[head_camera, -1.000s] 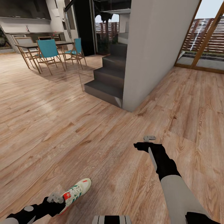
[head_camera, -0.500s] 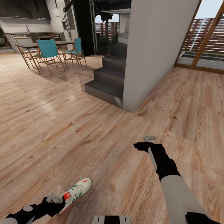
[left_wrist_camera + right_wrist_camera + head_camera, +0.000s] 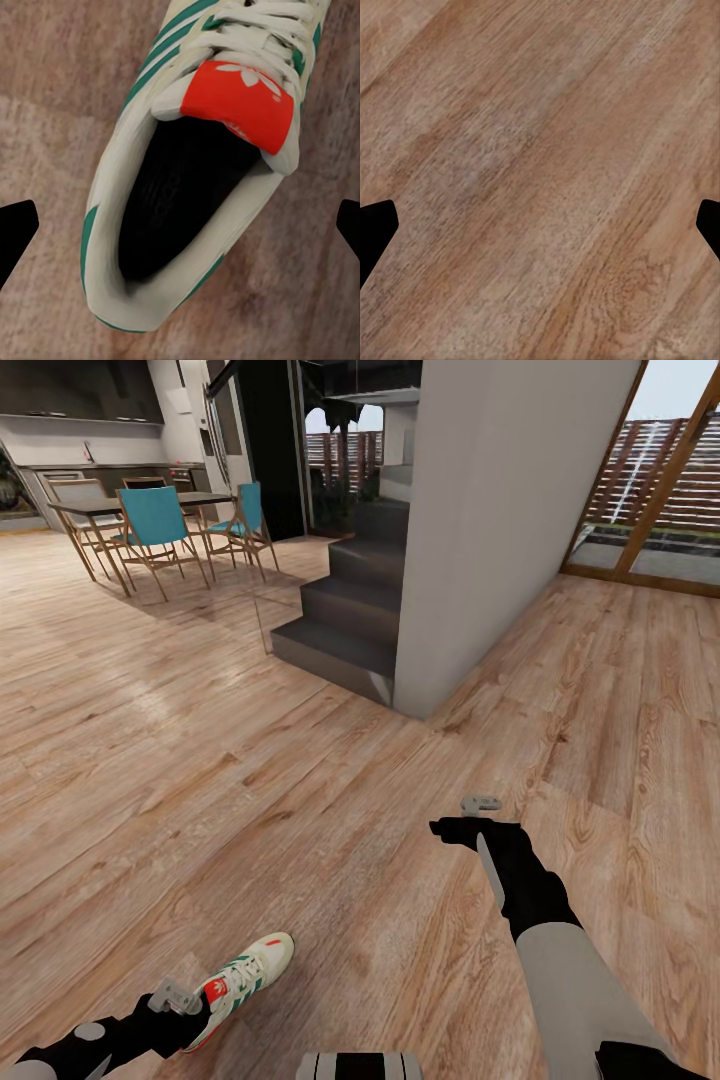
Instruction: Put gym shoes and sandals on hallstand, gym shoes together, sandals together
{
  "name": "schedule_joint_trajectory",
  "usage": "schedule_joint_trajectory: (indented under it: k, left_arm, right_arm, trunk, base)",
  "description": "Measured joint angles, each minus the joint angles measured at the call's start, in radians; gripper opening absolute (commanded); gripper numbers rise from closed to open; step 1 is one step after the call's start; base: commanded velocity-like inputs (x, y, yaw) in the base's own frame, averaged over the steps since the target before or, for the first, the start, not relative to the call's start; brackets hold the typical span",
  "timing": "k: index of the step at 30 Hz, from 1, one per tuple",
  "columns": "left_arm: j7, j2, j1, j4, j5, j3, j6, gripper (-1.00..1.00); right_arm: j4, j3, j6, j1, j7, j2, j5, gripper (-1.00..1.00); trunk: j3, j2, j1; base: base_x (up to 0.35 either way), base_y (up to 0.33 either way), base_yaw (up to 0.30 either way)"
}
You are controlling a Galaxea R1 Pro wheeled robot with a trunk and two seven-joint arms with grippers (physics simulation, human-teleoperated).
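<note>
**Wood-plank corridor floor, one gym shoe under the left gripper**

Warm brown plank flooring, the corridor floor [image 3: 300, 780], runs across the whole head view and carries everything near the robot.

Left gripper [image 3: 176, 996] hangs low over the heel end of a gym shoe [image 3: 243, 978]. In the left wrist view its two dark fingertips [image 3: 15, 232] sit wide apart at opposite sides, with the shoe [image 3: 187, 172] between them and not touched by either. That shoe is a white lace-up sneaker with green side stripes and a red-orange tongue label; its dark opening faces up toward the camera. It lies on the planks at the near left of the floor, toe pointing away from the robot and toward its right.

Right gripper [image 3: 481, 803] is held out over bare planks, well apart from the shoe. In the right wrist view its fingertips [image 3: 376, 229] likewise stand spread at the two sides, with wood grain [image 3: 540, 180] between them.

Farther out, a grey wall corner [image 3: 500, 530] stands beside dark grey stairs [image 3: 345, 610]. Beyond, at the far left of the floor, a dining table [image 3: 130, 505] stands with teal chairs [image 3: 155, 525]. At the far right, a wood-framed glass door [image 3: 650, 480] looks out on a slatted fence.
</note>
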Motion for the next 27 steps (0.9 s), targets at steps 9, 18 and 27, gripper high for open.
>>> schedule_joint_trajectory:
  k: [9,18,27]
  left_arm:
    - [0.0,0.0,0.001,0.0,0.0,0.0,0.002,1.0]
    - [0.0,0.0,0.001,0.0,0.0,-0.002,0.002,1.0]
    - [0.0,0.0,0.001,0.0,-0.001,-0.003,0.002,1.0]
  right_arm:
    - [0.0,0.001,0.0,0.0,0.0,0.0,0.0,1.0]
    - [0.0,0.0,0.0,0.0,0.0,0.0,0.0,1.0]
    - [-0.001,0.0,0.0,0.0,0.0,0.0,0.0,1.0]
  trunk:
    - [0.0,0.0,0.0]
    - [0.0,0.0,0.0]
    - [-0.007,0.0,0.001]
  base:
    - [0.0,0.0,0.0]
    - [0.0,0.0,0.0]
    - [0.0,0.0,0.0]
